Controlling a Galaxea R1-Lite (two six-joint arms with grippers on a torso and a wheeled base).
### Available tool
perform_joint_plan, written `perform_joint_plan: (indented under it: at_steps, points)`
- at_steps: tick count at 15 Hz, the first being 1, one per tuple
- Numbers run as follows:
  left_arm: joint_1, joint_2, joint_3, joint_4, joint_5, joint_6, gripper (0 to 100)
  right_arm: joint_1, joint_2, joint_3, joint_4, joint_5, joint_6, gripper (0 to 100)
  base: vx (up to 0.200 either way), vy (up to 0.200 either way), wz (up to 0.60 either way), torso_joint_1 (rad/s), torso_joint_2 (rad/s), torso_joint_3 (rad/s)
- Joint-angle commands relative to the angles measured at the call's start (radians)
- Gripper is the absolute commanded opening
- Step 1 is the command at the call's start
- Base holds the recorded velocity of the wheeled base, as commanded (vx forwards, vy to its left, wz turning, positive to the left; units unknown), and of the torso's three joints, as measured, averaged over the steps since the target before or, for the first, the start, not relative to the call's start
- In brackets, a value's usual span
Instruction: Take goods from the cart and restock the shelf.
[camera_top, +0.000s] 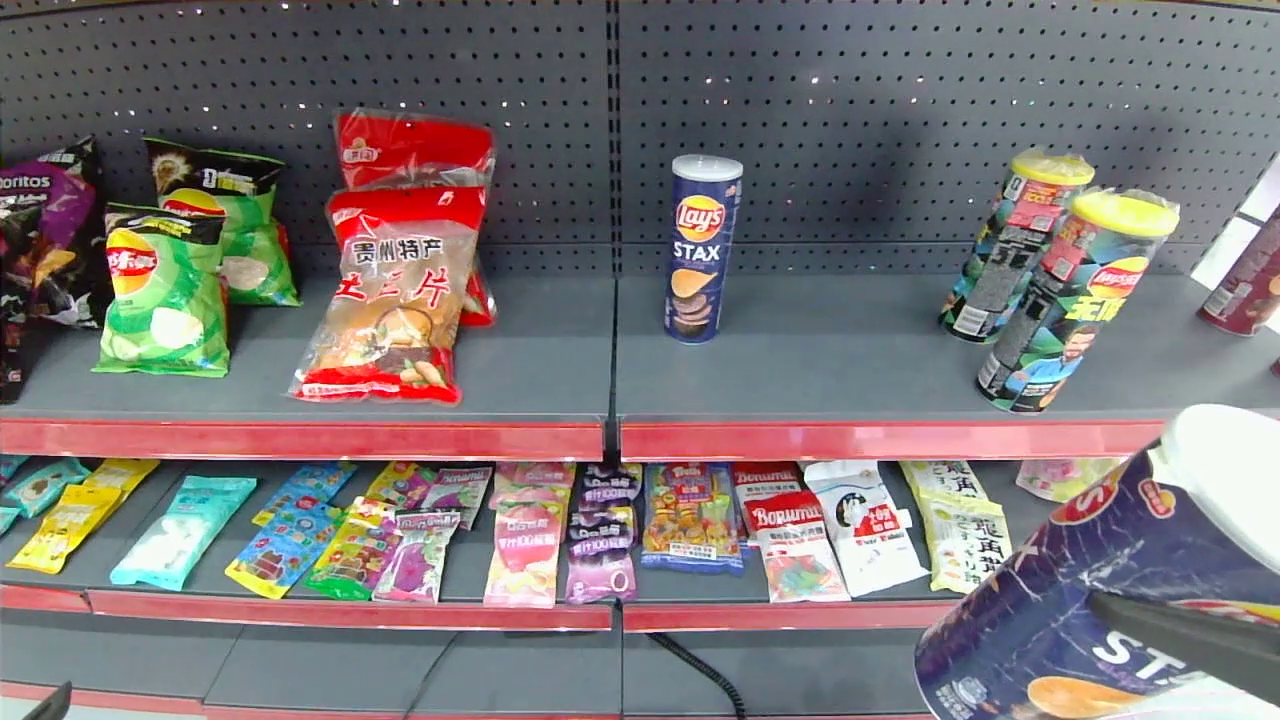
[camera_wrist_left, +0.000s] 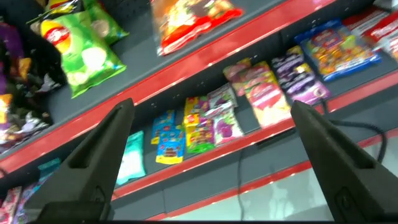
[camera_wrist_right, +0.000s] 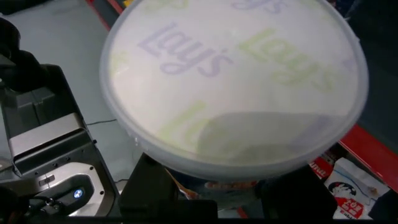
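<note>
Right jaws are clamped on a blue can (camera_top: 1050, 600). One dark finger (camera_top: 1180, 622) of the right gripper (camera_top: 1170, 620) crosses the can's side. The can sits tilted between the jaws, its white lid (camera_wrist_right: 230, 81) turned up toward the wrist and away from the fingertips. Left jaws stand wide apart with nothing between them; the left gripper (camera_wrist_left: 210, 107) hangs in front of the shelving.

Ahead of the right jaws, higher and off to their left, runs the upper shelf (camera_top: 800, 350). A second blue can (camera_top: 703, 250) stands upright on it, well apart from the held one. Closer to the right jaws, almost straight above them, two yellow-lidded cans (camera_top: 1075, 300) stand just beside each other on the same shelf. Farther left of the jaws sit two red bags (camera_top: 395, 300), one behind the other, and beyond those two green bags (camera_top: 165, 290) and a dark purple bag (camera_top: 45, 230) at the far end.

Level with the right jaws and to their left lies the lower shelf (camera_top: 350, 612), covered with flat packets (camera_top: 525, 545) in rows. A black cable (camera_top: 700, 668) runs down below it.

Beyond the open left jaws the same packets (camera_wrist_left: 211, 124) show between the two fingers, with a green bag (camera_wrist_left: 87, 56) on the shelf past them.
</note>
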Motion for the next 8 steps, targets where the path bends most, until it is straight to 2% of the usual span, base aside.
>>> perform_joint_plan:
  at_steps: [1, 8]
  points:
    - [0.001, 0.007, -0.002, -0.001, 0.002, 0.002, 100, 0.001, 0.005, -0.002, 0.000, 0.000, 0.000, 0, 0.000, 0.000, 0.00, 0.000, 0.00, 0.000]
    - [0.001, 0.002, -0.002, -0.001, 0.008, 0.002, 100, 0.001, 0.007, 0.000, 0.002, 0.000, 0.000, 0, 0.200, 0.000, 0.00, 0.004, 0.00, 0.004]
